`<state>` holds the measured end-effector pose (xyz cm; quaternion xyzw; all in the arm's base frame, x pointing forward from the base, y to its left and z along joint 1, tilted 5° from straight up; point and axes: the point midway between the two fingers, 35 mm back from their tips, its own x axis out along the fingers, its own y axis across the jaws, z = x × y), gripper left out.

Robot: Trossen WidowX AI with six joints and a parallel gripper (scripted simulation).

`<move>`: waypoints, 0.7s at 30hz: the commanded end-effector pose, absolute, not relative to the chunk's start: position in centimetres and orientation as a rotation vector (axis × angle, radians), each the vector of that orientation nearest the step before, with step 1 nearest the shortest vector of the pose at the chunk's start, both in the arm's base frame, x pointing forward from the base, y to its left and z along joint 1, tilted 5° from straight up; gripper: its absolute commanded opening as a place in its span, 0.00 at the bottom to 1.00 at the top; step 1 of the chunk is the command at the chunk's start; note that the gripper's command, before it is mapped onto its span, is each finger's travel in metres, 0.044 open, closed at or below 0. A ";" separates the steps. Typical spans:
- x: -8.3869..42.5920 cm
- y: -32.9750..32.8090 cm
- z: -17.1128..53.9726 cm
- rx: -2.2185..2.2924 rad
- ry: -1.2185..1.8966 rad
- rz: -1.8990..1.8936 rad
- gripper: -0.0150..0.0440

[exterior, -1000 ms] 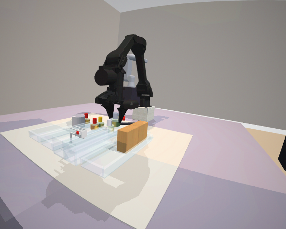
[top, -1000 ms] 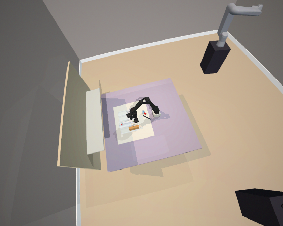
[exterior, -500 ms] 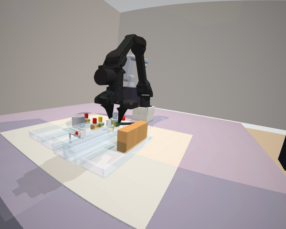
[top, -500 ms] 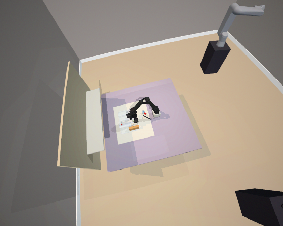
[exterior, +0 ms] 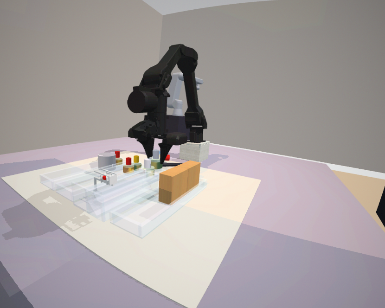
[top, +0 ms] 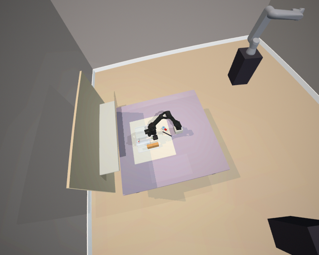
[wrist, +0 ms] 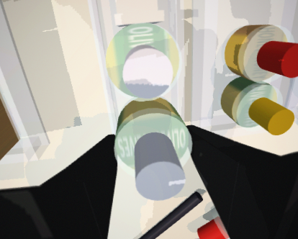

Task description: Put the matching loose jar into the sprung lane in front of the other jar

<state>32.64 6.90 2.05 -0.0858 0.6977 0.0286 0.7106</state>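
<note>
My gripper (wrist: 151, 137) (exterior: 156, 153) (top: 154, 137) is shut on a clear olive jar (wrist: 152, 142) (exterior: 156, 163) with a green label and a grey lid. It holds the jar upright at the front end of a clear lane (wrist: 104, 83). A matching olive jar (wrist: 144, 59) (exterior: 147, 164) with a white lid stands in that lane just beyond the held one; the two look to touch. A pale pusher plate (wrist: 140, 12) sits right behind the white-lidded jar. I cannot tell whether the held jar rests on the lane floor.
A red-lidded jar (wrist: 259, 54) (exterior: 128, 165) and a yellow-lidded jar (wrist: 259, 108) (exterior: 136, 161) stand to the right. A black rod (wrist: 176, 212) and a red thing (wrist: 212, 228) lie near the fingers. A wooden block (exterior: 179, 181) fills a neighbouring lane, and a grey cylinder (exterior: 106, 159) stands further off.
</note>
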 end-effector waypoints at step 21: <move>33.9 7.1 2.4 -0.188 1.510 0.068 0.25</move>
